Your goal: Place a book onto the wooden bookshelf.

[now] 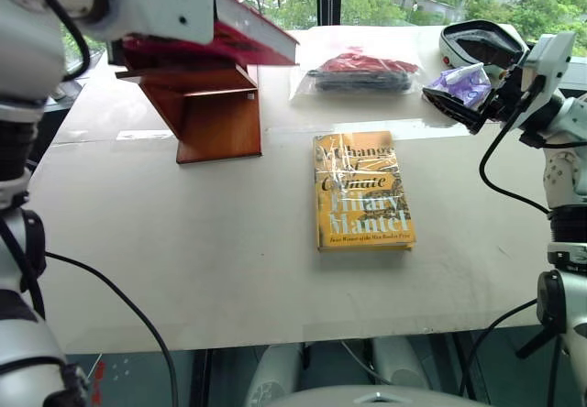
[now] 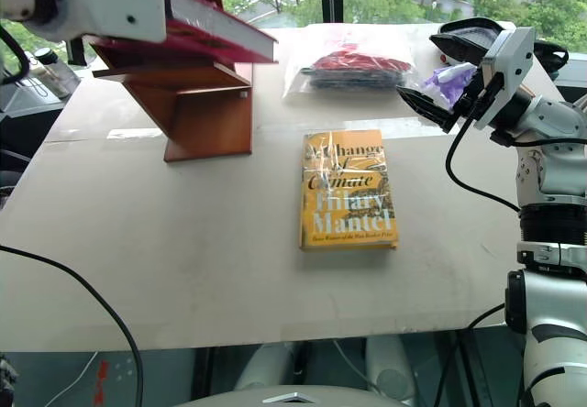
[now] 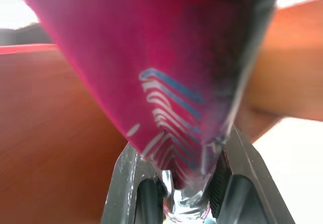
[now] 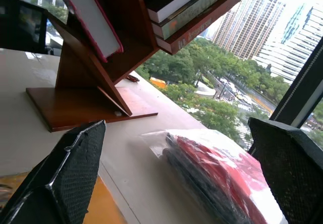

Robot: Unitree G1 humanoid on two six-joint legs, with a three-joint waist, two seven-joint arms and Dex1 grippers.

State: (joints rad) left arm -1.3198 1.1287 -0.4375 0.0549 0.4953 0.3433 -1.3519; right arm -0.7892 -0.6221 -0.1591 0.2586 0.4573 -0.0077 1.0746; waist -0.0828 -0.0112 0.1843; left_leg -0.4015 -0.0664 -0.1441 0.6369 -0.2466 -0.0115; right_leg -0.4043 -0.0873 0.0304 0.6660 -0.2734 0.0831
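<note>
— Up at the table's far left corner, what does the left gripper [image 3: 187, 196] hold?
— Its jaws are clenched on the book [image 2: 215, 24], which lies against the wooden bookshelf [image 2: 197, 104].
— And the right gripper [image 4: 176, 173]?
— Released, jaws spread wide, raised above the table [image 1: 211, 269] beyond the yellow-orange book [image 1: 363, 190].

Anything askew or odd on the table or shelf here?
Nothing is damaged or spilled. The pink book leans tilted against the wooden bookshelf, pinched in the left gripper. The yellow book lies flat on the table.
</note>
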